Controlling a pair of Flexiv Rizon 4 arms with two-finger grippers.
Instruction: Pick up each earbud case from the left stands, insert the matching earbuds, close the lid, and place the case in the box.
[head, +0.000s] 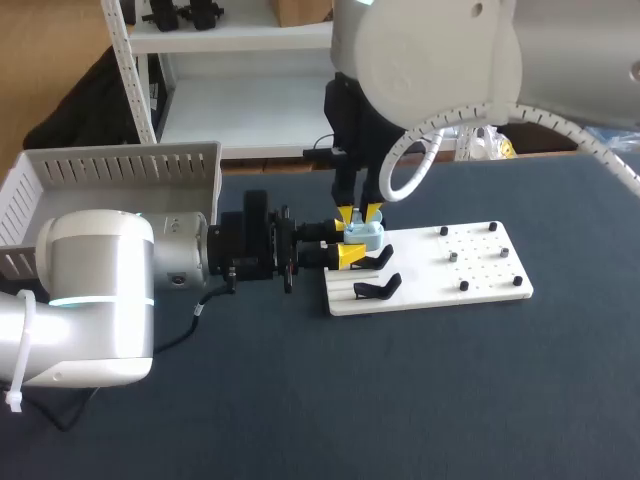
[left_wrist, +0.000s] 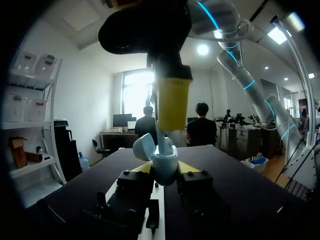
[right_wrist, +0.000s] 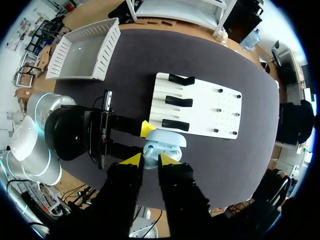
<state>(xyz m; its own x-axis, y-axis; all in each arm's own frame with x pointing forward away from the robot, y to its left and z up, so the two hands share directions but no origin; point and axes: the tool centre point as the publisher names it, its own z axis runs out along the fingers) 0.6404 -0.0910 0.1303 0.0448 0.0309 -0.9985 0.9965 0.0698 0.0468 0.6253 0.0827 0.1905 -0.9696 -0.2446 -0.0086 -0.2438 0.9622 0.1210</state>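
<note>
A light blue earbud case (head: 364, 238) with its lid (left_wrist: 144, 147) open is held over the left end of the white board (head: 480, 268). My left gripper (head: 350, 245) comes in level from the left and is shut on its body (left_wrist: 165, 170). My right gripper (head: 358, 213) hangs straight down over the case (right_wrist: 162, 146), its fingers (left_wrist: 173, 102) close together on a thin white earbud stem (left_wrist: 161, 142) that reaches into the open case. In the right wrist view its yellow tips (right_wrist: 150, 160) sit right at the case's rim.
Black case stands (head: 378, 289) lie on the board's left half, and small dark pegs (head: 464, 286) dot its right half. A white slatted box (head: 120, 185) stands at the back left, behind my left arm. The tabletop is dark cloth.
</note>
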